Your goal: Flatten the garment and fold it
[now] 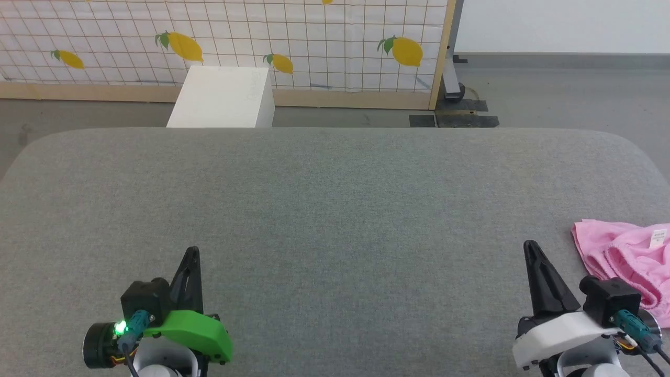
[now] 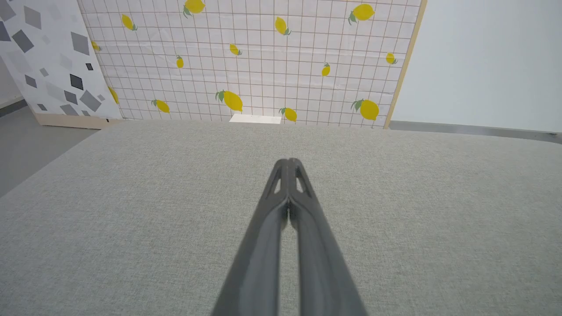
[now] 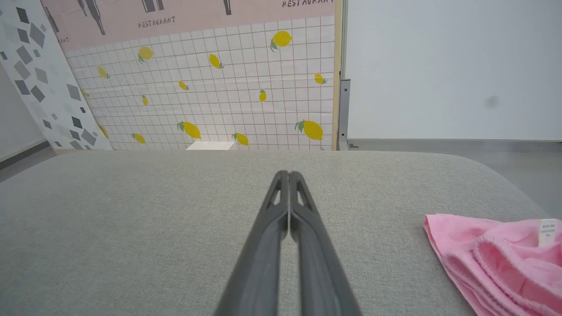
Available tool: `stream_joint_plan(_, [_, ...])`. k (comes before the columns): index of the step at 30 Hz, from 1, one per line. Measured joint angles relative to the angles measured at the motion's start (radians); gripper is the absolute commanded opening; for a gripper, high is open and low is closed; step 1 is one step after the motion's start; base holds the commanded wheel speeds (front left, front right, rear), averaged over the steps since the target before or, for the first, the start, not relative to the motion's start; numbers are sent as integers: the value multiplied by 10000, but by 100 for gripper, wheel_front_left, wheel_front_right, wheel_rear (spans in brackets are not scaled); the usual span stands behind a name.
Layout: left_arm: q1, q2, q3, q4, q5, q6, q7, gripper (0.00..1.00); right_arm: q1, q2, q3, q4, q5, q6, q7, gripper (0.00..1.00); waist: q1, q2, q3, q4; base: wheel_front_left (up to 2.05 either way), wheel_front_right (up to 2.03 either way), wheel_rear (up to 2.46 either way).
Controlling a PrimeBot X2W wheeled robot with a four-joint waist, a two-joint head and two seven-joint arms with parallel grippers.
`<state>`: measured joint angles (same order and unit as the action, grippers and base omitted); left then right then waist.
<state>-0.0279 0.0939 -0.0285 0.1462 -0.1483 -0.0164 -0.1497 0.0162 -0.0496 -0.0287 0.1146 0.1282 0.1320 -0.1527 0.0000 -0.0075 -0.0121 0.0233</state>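
Observation:
The garment, light pink shorts with a gathered waistband and a small white label, lies bunched at the right edge of the grey table. In the right wrist view the garment fills the lower right corner. My right gripper is shut and empty, a short way left of the pink fabric; its closed tips hover over bare table. Over the table's near left, my left gripper is shut too, holding nothing, and its tips point across the grey cloth.
A white box stands on the floor beyond the table's far edge, in front of a lemon-patterned panel. A metal stand foot and dark floor plates sit at the back right. The table's corners are rounded.

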Motion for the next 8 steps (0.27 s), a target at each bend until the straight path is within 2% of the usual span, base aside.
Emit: stream_joint_plan(8, [11,-38,31,-163,105,10,174,0,-1,0,31,-123,-117,0,136,0,0,0,13,-25,0,0,0])
